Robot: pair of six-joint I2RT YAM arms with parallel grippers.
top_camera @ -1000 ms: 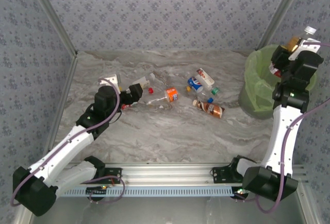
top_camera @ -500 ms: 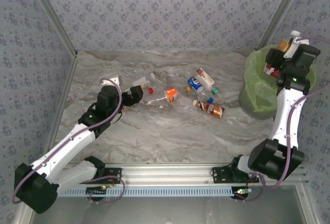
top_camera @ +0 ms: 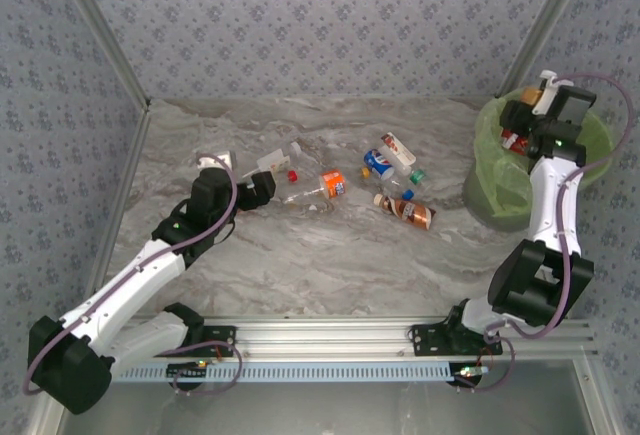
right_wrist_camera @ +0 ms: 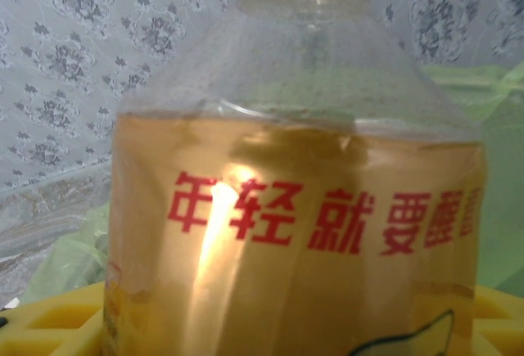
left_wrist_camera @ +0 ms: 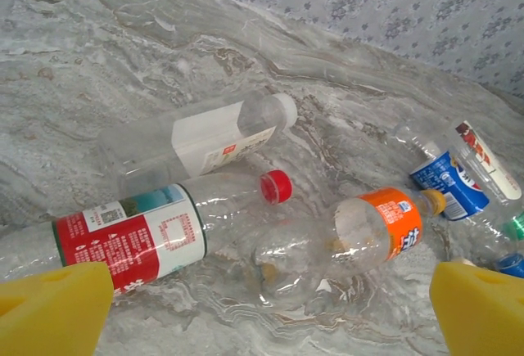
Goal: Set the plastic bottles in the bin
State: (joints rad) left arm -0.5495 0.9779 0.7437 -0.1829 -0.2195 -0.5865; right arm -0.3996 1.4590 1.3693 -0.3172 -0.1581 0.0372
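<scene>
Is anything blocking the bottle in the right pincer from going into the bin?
Nothing visible does. The right pincer holds the yellow-labelled bottle over the bin, whose green-lined mouth lies open beneath it.

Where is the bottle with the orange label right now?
In the top view the orange-label bottle lies on its side near the middle of the table, between the red-capped bottle on its left and the blue-label bottle to its upper right.
</scene>
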